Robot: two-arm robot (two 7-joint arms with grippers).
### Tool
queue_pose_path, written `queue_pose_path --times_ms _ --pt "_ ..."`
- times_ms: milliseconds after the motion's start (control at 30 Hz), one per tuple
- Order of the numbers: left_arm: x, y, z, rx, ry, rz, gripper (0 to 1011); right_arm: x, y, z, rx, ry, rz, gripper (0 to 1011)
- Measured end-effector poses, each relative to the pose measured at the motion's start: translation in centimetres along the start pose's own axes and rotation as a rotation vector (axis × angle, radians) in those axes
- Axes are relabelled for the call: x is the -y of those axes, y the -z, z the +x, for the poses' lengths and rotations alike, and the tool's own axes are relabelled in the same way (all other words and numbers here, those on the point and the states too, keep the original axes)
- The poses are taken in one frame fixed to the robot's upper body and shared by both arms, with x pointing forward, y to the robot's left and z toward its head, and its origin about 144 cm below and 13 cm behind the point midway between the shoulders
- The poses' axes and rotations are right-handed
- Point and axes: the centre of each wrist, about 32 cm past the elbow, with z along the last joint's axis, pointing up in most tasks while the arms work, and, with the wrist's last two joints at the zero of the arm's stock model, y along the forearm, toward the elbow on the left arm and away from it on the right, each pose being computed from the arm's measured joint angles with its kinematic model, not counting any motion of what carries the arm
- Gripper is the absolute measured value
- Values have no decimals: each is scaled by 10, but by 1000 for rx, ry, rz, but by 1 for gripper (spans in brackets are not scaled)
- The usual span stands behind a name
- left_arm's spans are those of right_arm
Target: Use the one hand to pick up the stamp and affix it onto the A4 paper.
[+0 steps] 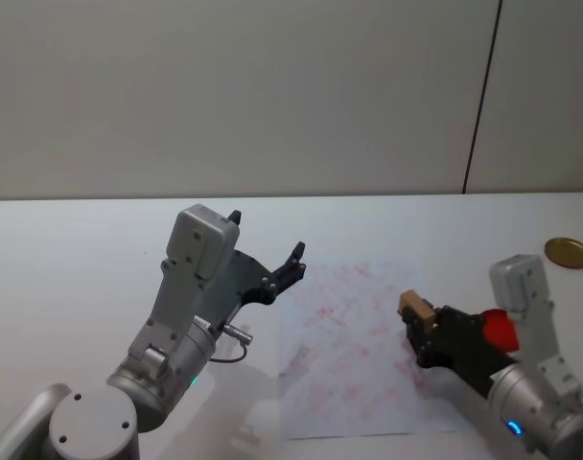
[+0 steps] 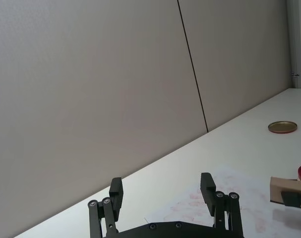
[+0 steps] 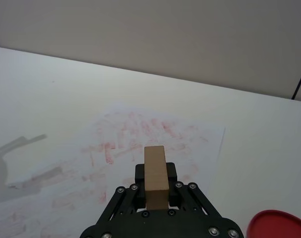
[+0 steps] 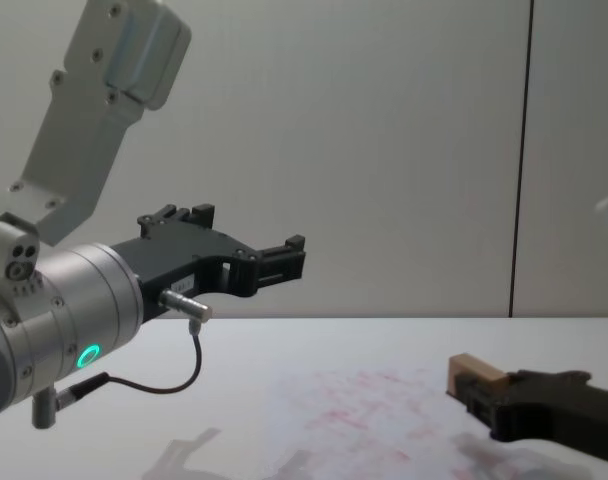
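Above the right part of the large white red-smudged A4 paper (image 1: 344,374), the black two-fingered right tool (image 1: 421,333) clamps the small pale tan wooden stamp (image 1: 417,309), its long axis running out along the fingers. The chest view shows what seems a gap beneath; the right wrist view does not. Beside the paper, the left tool (image 2: 161,184) hangs spread.
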Motion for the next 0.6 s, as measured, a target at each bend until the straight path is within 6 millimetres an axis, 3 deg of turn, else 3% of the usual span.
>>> queue_pose_path --times_ms 600 --pt "0 0 0 0 0 0 993 -12 10 -11 -20 -23 -53 221"
